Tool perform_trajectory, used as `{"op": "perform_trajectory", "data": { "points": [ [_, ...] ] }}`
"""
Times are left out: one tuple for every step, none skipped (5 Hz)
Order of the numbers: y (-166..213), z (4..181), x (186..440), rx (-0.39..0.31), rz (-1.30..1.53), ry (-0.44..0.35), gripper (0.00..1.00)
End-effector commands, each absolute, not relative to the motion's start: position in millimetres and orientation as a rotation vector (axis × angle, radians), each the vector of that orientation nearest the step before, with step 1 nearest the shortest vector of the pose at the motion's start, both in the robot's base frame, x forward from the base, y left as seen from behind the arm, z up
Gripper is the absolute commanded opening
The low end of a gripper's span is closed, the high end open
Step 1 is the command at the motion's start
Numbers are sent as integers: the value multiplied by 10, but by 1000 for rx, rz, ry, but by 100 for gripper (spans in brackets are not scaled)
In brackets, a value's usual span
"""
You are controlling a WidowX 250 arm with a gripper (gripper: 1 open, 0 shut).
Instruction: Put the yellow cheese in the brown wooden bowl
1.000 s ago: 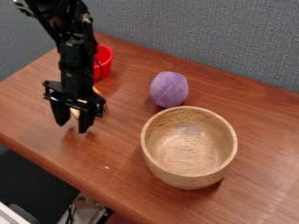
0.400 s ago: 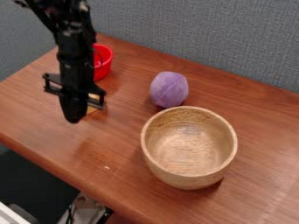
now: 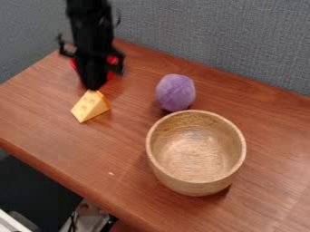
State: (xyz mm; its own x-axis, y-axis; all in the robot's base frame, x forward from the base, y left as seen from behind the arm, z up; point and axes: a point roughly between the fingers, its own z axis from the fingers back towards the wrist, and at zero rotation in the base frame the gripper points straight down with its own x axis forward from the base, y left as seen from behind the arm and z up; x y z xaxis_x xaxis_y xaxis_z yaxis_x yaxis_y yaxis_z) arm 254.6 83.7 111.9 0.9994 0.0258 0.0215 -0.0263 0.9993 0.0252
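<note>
Gripper (image 3: 93, 84) fingers are above the yellow cheese (image 3: 90, 108), which sits on the table just beneath them. The carry is still to come: swing right over the brown wooden bowl (image 3: 194, 114) and release.

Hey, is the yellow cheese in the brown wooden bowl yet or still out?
Out. The yellow cheese lies on the table, left of the brown wooden bowl, whose inside shows only bare wood.
</note>
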Motion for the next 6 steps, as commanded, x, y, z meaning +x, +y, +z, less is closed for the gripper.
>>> {"op": "perform_trajectory", "data": {
  "points": [
    [754,1403,2697,31,-9,-103,100],
    [806,1299,2717,41,-26,-90,100],
    [827,1228,2714,37,-25,-73,100],
    [848,1162,2710,33,-23,-56,100],
    [878,1096,2710,30,-20,-40,100],
    [943,1021,2728,30,-12,-25,100]
  ]
}}
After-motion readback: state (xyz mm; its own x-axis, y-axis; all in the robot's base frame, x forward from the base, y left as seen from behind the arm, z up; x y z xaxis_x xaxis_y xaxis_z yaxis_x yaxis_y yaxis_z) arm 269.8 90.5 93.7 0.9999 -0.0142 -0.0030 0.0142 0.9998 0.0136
